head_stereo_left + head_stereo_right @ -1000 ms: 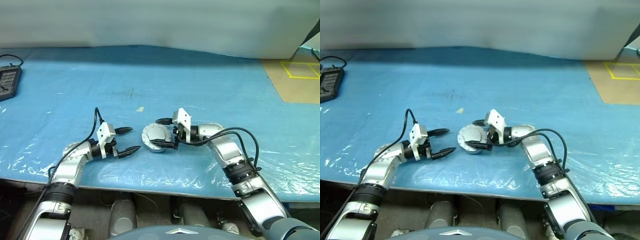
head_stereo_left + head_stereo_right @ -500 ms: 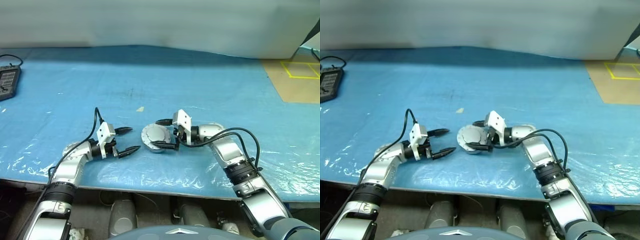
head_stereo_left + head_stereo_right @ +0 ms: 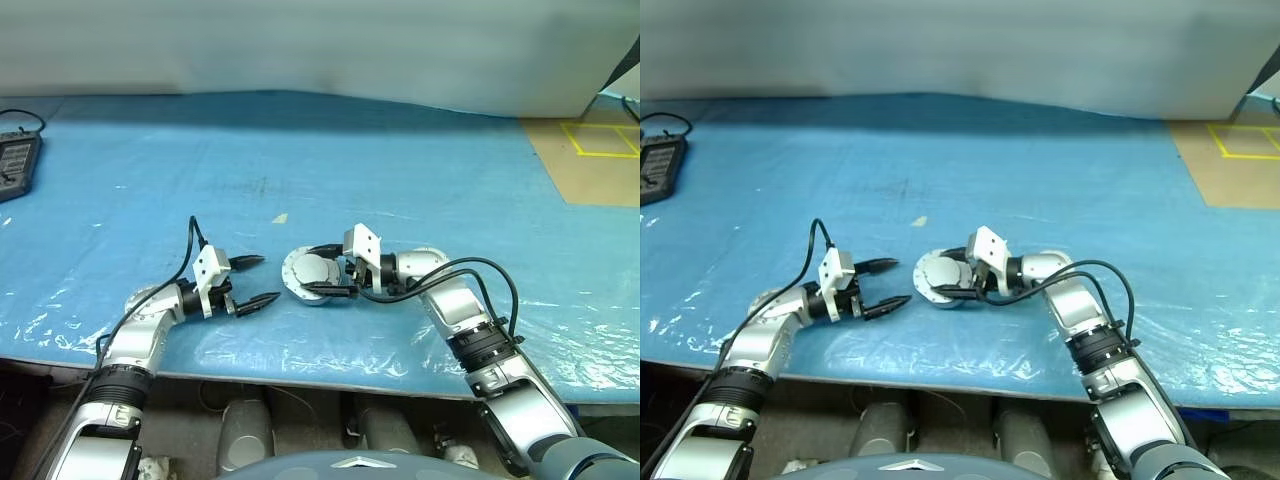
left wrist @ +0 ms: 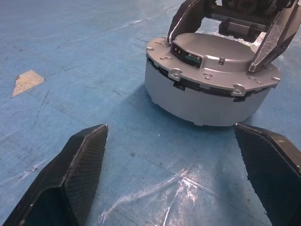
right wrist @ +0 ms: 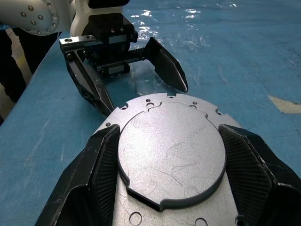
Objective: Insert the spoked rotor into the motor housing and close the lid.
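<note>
Lid [image 3: 308,271] sits on the motor housing [image 4: 197,96], between right gripper [image 3: 322,270] jaws; contact unclear. Left gripper [image 3: 256,281] released, just beside.

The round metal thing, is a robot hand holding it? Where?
Yes. The right gripper pinches the lid by its two opposite edges. The left gripper holds nothing.

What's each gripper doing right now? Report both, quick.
Left gripper: open, holding nothing.
Right gripper: fingers either side of the lid on the motor housing; grip cannot be told.
</note>
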Motion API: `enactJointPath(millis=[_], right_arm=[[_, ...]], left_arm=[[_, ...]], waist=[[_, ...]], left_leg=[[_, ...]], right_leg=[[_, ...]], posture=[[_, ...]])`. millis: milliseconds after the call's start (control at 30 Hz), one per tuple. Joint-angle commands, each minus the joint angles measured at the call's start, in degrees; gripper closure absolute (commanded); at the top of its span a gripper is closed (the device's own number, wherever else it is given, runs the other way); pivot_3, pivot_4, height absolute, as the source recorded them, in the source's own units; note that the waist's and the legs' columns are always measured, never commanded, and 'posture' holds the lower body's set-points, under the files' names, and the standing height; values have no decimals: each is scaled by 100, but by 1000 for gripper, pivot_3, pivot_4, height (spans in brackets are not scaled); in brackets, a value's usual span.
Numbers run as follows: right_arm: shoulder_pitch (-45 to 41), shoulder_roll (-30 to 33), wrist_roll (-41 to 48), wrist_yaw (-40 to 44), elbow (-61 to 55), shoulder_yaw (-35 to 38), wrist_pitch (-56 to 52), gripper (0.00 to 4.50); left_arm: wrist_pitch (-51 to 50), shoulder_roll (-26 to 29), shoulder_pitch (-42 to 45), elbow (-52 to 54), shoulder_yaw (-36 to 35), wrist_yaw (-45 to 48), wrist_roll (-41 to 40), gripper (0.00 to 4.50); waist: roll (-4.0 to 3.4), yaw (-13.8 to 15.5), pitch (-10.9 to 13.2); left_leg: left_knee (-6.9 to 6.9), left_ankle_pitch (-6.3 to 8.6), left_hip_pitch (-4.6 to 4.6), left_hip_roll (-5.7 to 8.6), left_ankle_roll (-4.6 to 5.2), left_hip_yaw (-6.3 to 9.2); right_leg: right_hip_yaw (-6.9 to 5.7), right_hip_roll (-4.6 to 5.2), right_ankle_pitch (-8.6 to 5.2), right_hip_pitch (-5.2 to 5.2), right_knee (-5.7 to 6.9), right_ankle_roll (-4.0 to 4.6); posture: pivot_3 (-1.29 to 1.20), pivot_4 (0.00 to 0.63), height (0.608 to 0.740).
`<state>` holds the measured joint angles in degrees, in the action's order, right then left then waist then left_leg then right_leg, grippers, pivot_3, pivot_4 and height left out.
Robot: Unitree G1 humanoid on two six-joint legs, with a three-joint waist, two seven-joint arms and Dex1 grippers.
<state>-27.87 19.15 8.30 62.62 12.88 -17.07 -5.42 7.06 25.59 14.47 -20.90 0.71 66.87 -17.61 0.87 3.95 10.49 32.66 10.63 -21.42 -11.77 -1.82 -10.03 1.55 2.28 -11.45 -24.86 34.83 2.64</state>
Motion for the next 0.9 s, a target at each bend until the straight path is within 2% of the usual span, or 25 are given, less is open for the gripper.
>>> enactJointPath(millis=[33,333,900], right_arm=[[-84,102,130,133,-95,86,-149,1548],[-353,274,325,325,-492,132,-615,1548],[-241,168,-218,159,75,-207,-155,1548]], left_arm=[[80,44,-9,92,-37,16,-27,0],[90,26,41,42,-25,54,-32,0],[76,-5,-28,120,-28,-11,-40,0]], waist=[[0,1,0],[0,8,0],[0,-6,0]], left_leg=[[0,0,0,0,0,0],[0,0,-3,0,0,0],[0,0,6,-1,0,0]], right_leg=[[0,0,0,0,0,0],[0,0,0,-1,-1,0],[0,-1,0,3,3,0]], posture=[[0,150,740],[0,150,740],[0,150,740]])
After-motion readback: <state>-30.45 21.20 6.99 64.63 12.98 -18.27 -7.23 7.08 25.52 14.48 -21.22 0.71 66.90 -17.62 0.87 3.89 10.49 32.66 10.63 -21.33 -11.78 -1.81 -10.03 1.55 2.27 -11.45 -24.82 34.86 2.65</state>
